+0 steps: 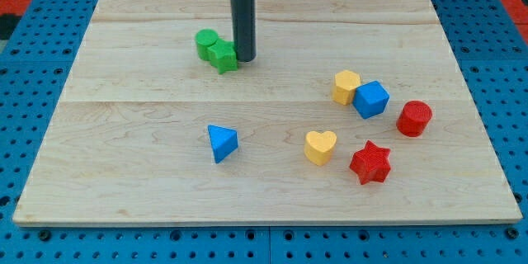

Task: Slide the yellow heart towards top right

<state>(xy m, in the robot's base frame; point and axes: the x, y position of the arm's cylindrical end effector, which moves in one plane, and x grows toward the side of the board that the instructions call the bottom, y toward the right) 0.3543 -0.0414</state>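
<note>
**Yellow heart untouched, tip far off by the green blocks**

Yellow heart-shaped plastic block [320,146] lies on the pale wooden board [148,173] in the lower right part of the view, at about five o'clock from the board's centre. Just beside it, at roughly four o'clock, sits the red star-shaped block [370,162]; the two look close but I cannot tell whether they touch. Up at about one o'clock from the heart are the yellow rounded block [346,87] and the blue cube [370,99], which appear to touch each other, and further out at two o'clock stands the red cylinder [414,119]. A blue triangular block [222,143] rests well apart at nine o'clock.

My tip [244,57] is near the view's top, at about eleven o'clock from the heart and well apart from it. It stands just beside a green block [223,54], against its three o'clock side, with a second green rounded block [206,43] behind that one. The arm carries no jaws, only the dark rod, so there is nothing to open, close or hold.

By my reading the task has not begun in any visible way: the heart sits low on the board and nothing is pressing on it. What is left is nearly all of it, coming round to the heart's seven o'clock side and pushing towards one o'clock. The yellow rounded block and blue cube lie close to that path and may get shoved along.
</note>
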